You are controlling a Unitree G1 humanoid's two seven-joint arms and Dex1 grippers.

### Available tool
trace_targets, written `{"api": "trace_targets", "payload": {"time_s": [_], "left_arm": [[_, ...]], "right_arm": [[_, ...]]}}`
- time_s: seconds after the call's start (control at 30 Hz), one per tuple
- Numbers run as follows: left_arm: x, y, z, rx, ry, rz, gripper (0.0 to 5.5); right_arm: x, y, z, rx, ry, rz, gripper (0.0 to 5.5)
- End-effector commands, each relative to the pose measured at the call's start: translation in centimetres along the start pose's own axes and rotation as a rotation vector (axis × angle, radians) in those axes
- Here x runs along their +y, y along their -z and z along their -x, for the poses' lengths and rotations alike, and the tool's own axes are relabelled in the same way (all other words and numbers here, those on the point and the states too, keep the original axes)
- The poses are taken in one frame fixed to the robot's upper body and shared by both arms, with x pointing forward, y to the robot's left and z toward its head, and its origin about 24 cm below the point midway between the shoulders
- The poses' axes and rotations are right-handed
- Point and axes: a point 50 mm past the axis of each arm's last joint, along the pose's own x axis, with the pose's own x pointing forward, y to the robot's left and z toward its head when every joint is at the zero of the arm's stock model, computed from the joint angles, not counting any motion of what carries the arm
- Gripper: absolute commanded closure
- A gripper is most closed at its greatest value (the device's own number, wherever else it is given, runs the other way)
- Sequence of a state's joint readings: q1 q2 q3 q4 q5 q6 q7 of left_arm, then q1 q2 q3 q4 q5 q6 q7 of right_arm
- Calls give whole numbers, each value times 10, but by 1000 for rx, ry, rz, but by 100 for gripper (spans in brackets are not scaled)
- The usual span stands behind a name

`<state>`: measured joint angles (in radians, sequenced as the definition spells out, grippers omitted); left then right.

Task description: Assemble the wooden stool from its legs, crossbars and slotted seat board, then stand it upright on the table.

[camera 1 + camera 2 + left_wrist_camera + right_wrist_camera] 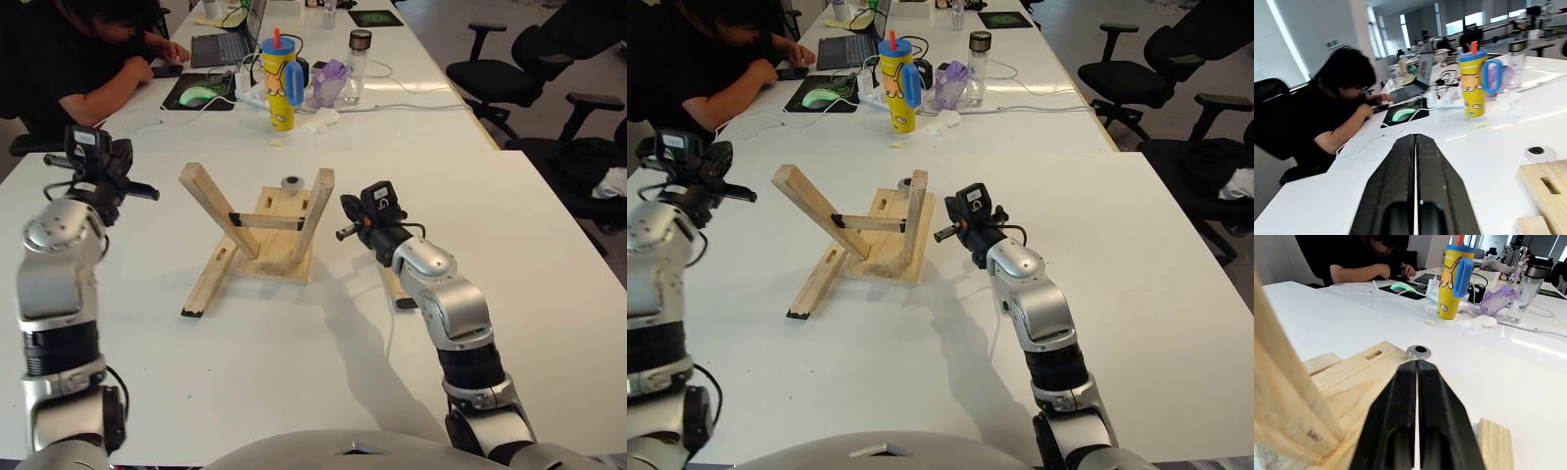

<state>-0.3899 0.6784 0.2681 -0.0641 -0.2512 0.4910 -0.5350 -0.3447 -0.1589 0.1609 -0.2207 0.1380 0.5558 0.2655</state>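
1. Currently the stool sits half built and upside down mid-table. The slotted seat board lies flat on the white table with two legs rising from it. The left leg leans out to the left, and the right leg is closer to upright.
2. A short crossbar bridges the legs partway up. It probably braces them, though the lean suggests the joints are not fully seated.
3. A loose wooden bar with a slot cut in it lies flat against the board's near-left edge. Another wooden piece lies near your right forearm, partly hidden. Both look like parts left within reach for later.
4. Your right gripper hovers just right of the right leg. Its fingers are pressed together on nothing and point over the board toward the round cable grommet beyond.
5. Your left gripper is raised well left of the stool, also closed and empty. It appears parked clear of the work.
6. The parts are pale, unfinished wood, square-cut, with visible grain and rectangular slots. The tabletop is smooth and glossy, so expect the board to slide when you press a leg in.
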Motion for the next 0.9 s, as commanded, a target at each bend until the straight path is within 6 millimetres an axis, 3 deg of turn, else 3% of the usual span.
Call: {"api": "trace_targets", "payload": {"time_s": [0.03,0.2,0.43,0.73,0.9], "left_arm": [[-37,37,26,289,678,-19,549],[-71,60,51,488,955,62,549],[-93,85,59,587,1014,-6,549],[-81,100,36,622,921,-190,549],[-76,90,21,569,883,-240,549]], "right_arm": [[1,2,-10,-86,-45,-69,550],[29,-7,-12,-179,-219,-22,550],[58,-12,-15,-238,-385,27,550],[107,-19,-11,-256,-687,57,550],[121,-11,-23,-190,-658,53,550]]}}
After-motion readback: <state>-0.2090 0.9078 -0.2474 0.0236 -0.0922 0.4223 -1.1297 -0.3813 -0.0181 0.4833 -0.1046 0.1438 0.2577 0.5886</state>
